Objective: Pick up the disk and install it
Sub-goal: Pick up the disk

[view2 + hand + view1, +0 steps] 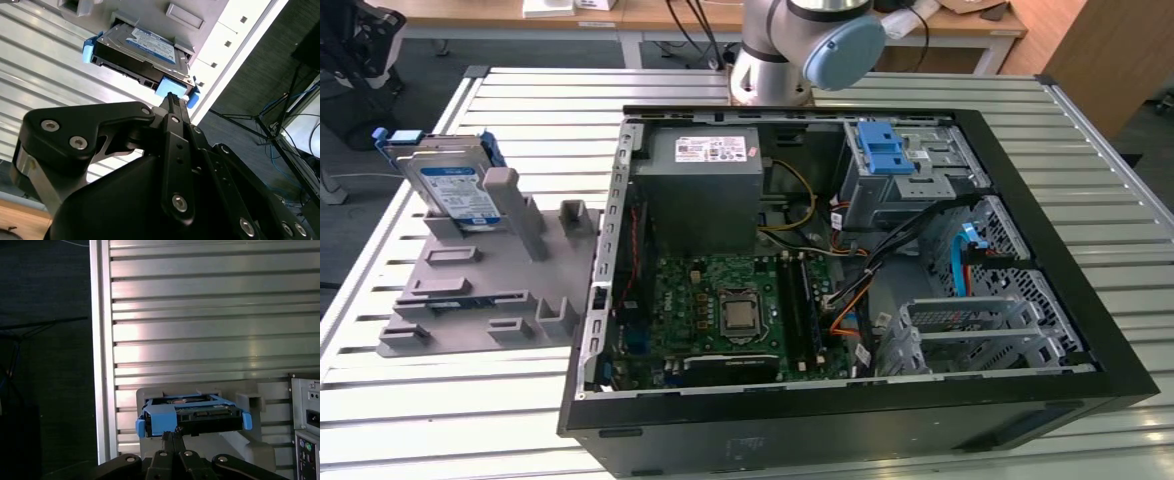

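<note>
The hard drive (458, 190) is stood upright in a grey stand (454, 300) at the bench (587, 90) edge, exposing its blue carrier to the clenched, empty gripper (171, 97).

Clearance: open air above and to the exterior view's left of the disk (454, 190), upright in a grey holder (467, 290) on the slatted table (961, 90); a holder post (534, 215) rises just beside it, the computer case (607, 250) wall near beyond.
</note>
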Controlling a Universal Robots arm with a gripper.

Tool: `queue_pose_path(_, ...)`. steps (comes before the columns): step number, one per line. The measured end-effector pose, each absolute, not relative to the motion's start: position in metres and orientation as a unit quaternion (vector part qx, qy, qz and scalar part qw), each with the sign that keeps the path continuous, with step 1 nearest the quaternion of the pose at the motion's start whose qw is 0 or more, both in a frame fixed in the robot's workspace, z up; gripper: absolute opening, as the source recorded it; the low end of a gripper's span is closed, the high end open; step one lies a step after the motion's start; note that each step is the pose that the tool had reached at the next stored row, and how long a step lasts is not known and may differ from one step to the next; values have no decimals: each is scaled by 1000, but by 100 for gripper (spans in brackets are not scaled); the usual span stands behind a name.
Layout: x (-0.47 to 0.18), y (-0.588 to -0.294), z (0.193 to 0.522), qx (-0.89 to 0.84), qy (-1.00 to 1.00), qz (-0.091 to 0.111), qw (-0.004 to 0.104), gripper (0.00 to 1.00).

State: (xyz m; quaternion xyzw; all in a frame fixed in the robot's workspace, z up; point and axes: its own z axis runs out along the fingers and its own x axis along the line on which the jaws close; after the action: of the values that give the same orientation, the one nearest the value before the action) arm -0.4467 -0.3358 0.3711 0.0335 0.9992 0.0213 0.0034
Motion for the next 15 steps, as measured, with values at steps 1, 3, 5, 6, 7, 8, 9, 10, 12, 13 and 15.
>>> queue_pose_path(1,-447,-336,371,31,999,21,3,11)
queue_pose_path(3,-447,-336,371,21,1000,21,3,11)
queue_pose_path(5,-447,-336,371,4,1000,21,3,11)
queue_pose_path(6,-447,-336,371,-4,1000,21,3,11)
queue_pose_path(7,-447,-336,371,-13,1000,21,2,11)
queue_pose_path(8,-447,-336,371,-22,1000,21,2,11)
queue_pose_path(9,-447,-336,371,-29,999,21,2,11)
queue_pose_path(10,-447,-336,371,-31,999,21,2,11)
queue_pose_path(12,-447,-336,371,-32,999,21,2,11)
queue_pose_path(13,-447,-336,371,-32,999,21,2,11)
queue_pose_path(15,-447,-336,371,-32,999,21,2,11)
